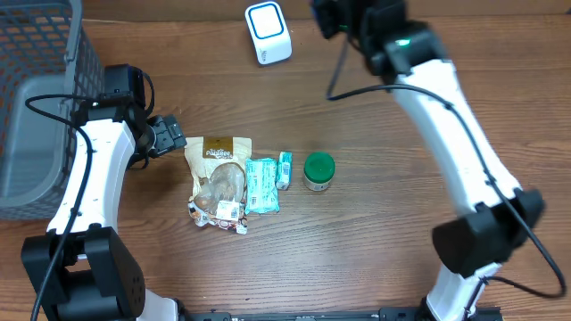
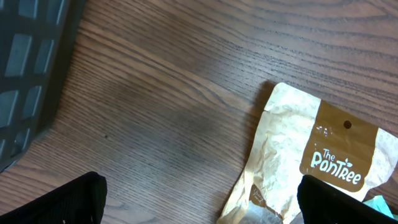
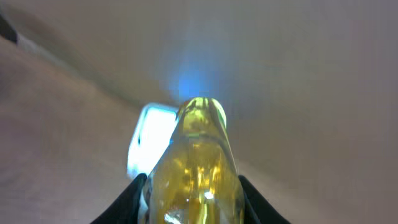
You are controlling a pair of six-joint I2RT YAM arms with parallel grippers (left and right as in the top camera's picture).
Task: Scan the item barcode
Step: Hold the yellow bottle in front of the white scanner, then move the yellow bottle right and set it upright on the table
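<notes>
In the right wrist view my right gripper (image 3: 194, 200) is shut on a clear bottle of yellow liquid (image 3: 194, 165), its black fingers (image 3: 132, 196) pressed to both sides. Behind the bottle's tip the white scanner (image 3: 148, 140) glows blue-white. From overhead the scanner (image 1: 268, 33) stands at the back of the table, with the right arm's wrist (image 1: 343, 16) just right of it; the bottle is hidden there. My left gripper (image 1: 169, 135) hangs open over bare wood at the left edge of a brown PanTree pouch (image 1: 219, 169), its jaws wide (image 2: 202, 208) and nothing between them.
Beside the pouch (image 2: 311, 155) lie a teal packet (image 1: 261, 185), a smaller teal packet (image 1: 285, 169) and a green-lidded jar (image 1: 318, 170). A grey wire basket (image 1: 36, 107) stands at the far left, its wall (image 2: 31, 62) close to the left gripper.
</notes>
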